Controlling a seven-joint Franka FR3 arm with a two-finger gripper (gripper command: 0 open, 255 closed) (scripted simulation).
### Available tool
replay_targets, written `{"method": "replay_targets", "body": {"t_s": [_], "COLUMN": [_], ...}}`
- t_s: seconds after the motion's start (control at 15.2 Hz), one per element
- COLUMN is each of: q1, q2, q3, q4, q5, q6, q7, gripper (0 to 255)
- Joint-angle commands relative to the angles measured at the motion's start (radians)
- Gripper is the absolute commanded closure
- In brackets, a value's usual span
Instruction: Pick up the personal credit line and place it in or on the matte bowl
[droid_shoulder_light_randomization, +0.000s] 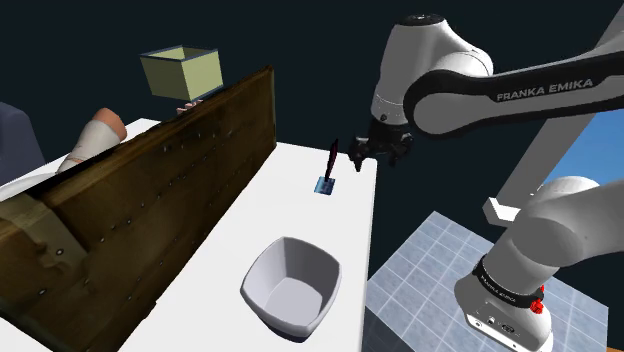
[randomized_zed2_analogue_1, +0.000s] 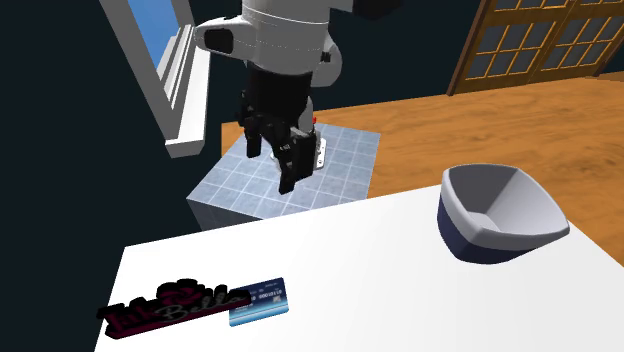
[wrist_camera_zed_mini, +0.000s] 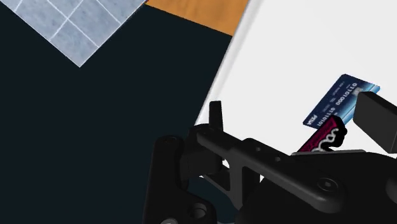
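The claw (wrist_camera_zed_mini: 296, 113) stood open, its two black fingers well apart and clasping nothing. It hung above the table's edge on the side of the tiled stand (randomized_zed2_analogue_1: 228, 190). That placing read as an approach. The blue credit card (wrist_camera_zed_mini: 341, 100) lay flat on the white table (randomized_zed2_analogue_1: 400, 260) just beyond the claw, toward the shoulder view's left, and not yet between the fingers.

Right against the card's far side stood a dark lettered sign (randomized_zed2_analogue_1: 170, 308), upright on its edge. I judged it the main hindrance, since a finger coming down there could knock it.

The pale bowl (droid_shoulder_light_randomization: 292, 285) sat on the same table, nearer the shoulder camera and well apart from the card, with bare tabletop between them. A long wooden board (droid_shoulder_light_randomization: 150, 190) bounded the table's left side in the shoulder view, with a green box (droid_shoulder_light_randomization: 180, 70) beyond it.
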Motion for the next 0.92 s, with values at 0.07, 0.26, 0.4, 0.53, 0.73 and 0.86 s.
{"method": "replay_targets", "body": {"t_s": [0.07,0.26,0.4,0.53,0.73,0.86], "q1": [-0.079,-0.205,-0.320,-0.467,-0.737,-0.790], "q2": [0.089,0.196,0.274,0.358,0.525,0.570], "q3": [0.135,0.291,0.413,0.560,0.833,0.877], "q4": [0.016,0.055,0.097,0.152,0.254,0.254], "q5": [-0.056,-0.165,-0.271,-0.409,-0.681,-0.744], "q6": [0.128,0.230,0.275,0.294,0.246,0.249], "q7": [0.186,0.395,0.555,0.733,1.026,1.067], "gripper": [0,0,0,0,0,0]}}
